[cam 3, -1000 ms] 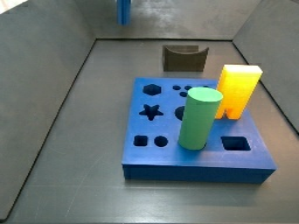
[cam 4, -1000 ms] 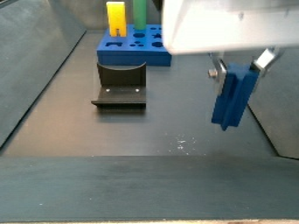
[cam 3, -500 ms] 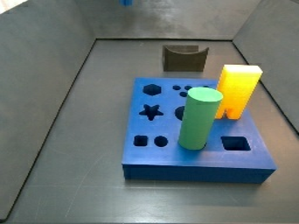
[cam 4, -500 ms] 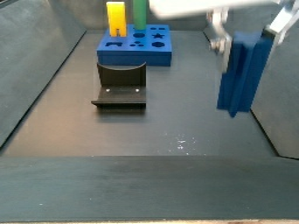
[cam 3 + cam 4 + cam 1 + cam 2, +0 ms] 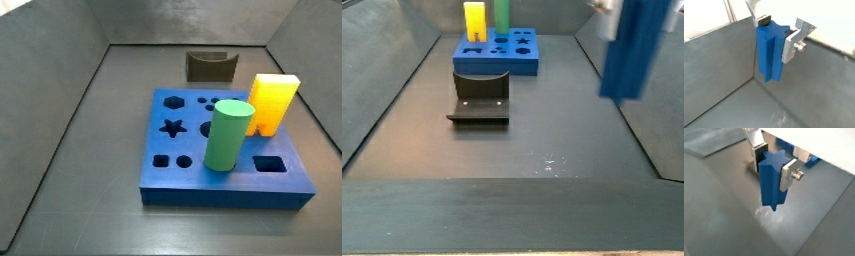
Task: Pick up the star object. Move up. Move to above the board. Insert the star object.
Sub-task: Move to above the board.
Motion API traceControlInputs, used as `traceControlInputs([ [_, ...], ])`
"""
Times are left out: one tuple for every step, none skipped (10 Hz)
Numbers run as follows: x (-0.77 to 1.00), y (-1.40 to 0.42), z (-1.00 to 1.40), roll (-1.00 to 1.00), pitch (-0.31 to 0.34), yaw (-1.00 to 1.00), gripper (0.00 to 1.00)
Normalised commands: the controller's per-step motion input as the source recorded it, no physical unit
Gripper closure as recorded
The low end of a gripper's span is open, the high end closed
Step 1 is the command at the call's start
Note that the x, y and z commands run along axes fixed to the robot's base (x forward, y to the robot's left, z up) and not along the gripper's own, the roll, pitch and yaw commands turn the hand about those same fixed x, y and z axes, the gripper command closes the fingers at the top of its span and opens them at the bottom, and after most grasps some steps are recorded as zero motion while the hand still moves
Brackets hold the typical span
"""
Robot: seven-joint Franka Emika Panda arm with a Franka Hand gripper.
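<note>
In both wrist views my gripper (image 5: 777, 31) (image 5: 773, 164) is shut on the star object (image 5: 771, 55) (image 5: 772, 187), a slim blue ridged prism that hangs upright from its top end well above the dark floor. One silver finger (image 5: 793, 41) presses each side of it. A side view has the star object (image 5: 639, 50) high at the right, away from the board (image 5: 509, 67), with the gripper cut off by the frame's top. The board (image 5: 227, 182) is a thick blue slab whose star hole (image 5: 171, 127) stands open. The gripper shows only in part in that side view.
A green cylinder (image 5: 229, 135) (image 5: 501, 14) and a yellow-orange block (image 5: 274, 103) (image 5: 476, 22) stand upright in the board. A dark brown arch block (image 5: 211, 67) (image 5: 480, 98) lies on the floor between the board and my gripper's side. Grey walls enclose the floor.
The gripper has risen with the star object still clamped, so the prism sits higher in the side view and the gripper body has left the frame's top.
</note>
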Motion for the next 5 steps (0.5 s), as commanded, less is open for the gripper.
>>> traceControlInputs([
  [0.13,-1.00,0.16,-0.06,-0.240,-0.18,1.00],
  [0.13,-1.00,0.16,-0.06,-0.214,-0.11,1.00],
  [0.13,-1.00,0.16,-0.03,-0.121,-0.04,1.00],
  [0.13,-1.00,0.16,-0.03,-0.071,-0.03,1.00],
  [0.13,-1.00,0.16,-0.02,-0.032,-0.01,1.00],
])
